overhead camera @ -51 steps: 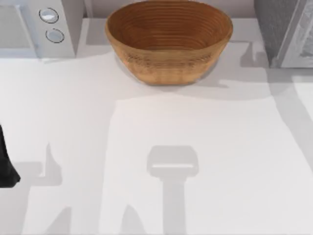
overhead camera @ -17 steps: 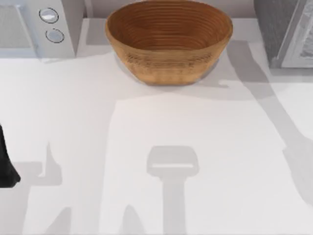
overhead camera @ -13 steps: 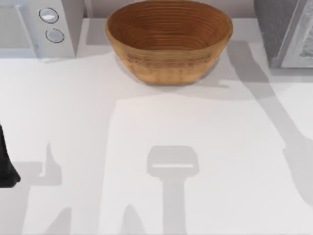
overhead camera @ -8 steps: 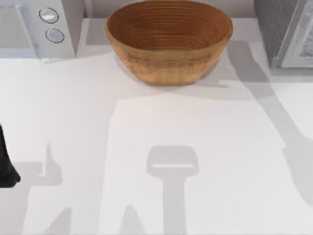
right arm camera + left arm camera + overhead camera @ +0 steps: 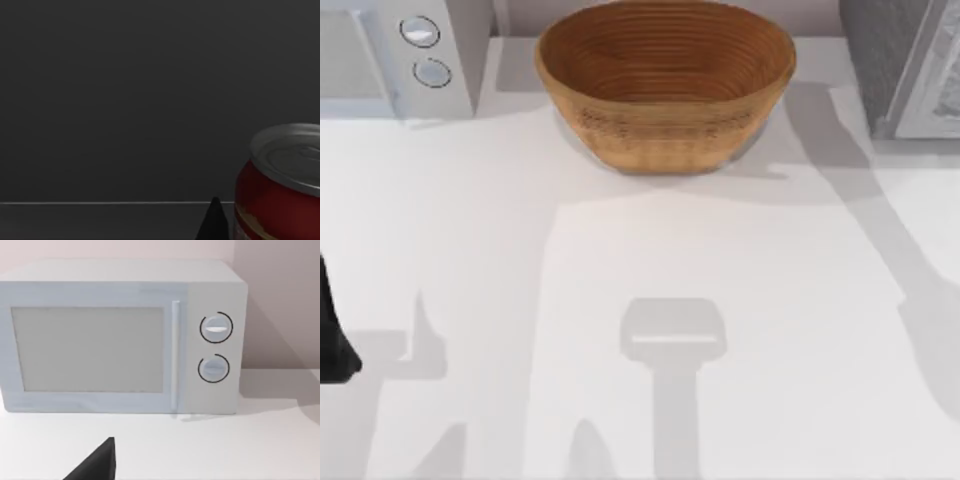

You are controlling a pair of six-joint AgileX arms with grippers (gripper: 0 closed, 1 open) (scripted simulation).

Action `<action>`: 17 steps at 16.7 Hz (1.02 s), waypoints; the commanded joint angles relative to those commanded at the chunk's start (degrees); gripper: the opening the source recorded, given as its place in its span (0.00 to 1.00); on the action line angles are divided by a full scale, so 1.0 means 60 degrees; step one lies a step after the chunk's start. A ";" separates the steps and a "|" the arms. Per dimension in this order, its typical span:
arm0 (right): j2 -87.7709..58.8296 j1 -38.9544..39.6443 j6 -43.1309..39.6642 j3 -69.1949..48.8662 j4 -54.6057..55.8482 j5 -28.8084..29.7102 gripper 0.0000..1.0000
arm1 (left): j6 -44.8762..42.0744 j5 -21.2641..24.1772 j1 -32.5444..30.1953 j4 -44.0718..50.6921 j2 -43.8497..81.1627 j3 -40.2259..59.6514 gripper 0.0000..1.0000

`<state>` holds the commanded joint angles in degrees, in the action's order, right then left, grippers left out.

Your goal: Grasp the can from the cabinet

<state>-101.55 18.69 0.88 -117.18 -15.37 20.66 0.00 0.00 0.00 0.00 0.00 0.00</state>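
Observation:
The can (image 5: 280,185) is red with a silver lid and stands upright on the dark shelf inside the cabinet (image 5: 125,100). One dark fingertip (image 5: 215,222) of my right gripper rises close beside the can, and I cannot tell whether it touches it. From above, the grey cabinet (image 5: 905,60) stands at the table's back right corner. My left arm (image 5: 328,335) is parked at the table's left edge. One of its fingertips (image 5: 97,465) points toward the microwave.
A brown woven basket (image 5: 665,85) sits at the back middle of the table. A white microwave (image 5: 400,50) with two dials stands at the back left, door closed. The white tabletop (image 5: 650,260) in front carries only shadows.
The long arm shadow on the table's right side has swung and lengthened since the oldest frame. Over the last second nothing visibly moved.

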 joint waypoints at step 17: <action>0.3602 0.2493 0.0004 0.0946 -0.2620 0.2429 0.00 | 0.0000 0.0000 0.0000 0.0000 0.0000 0.0000 1.00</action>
<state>-79.94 33.65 0.90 -111.50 -31.09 35.23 0.00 0.00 0.00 0.00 0.00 0.00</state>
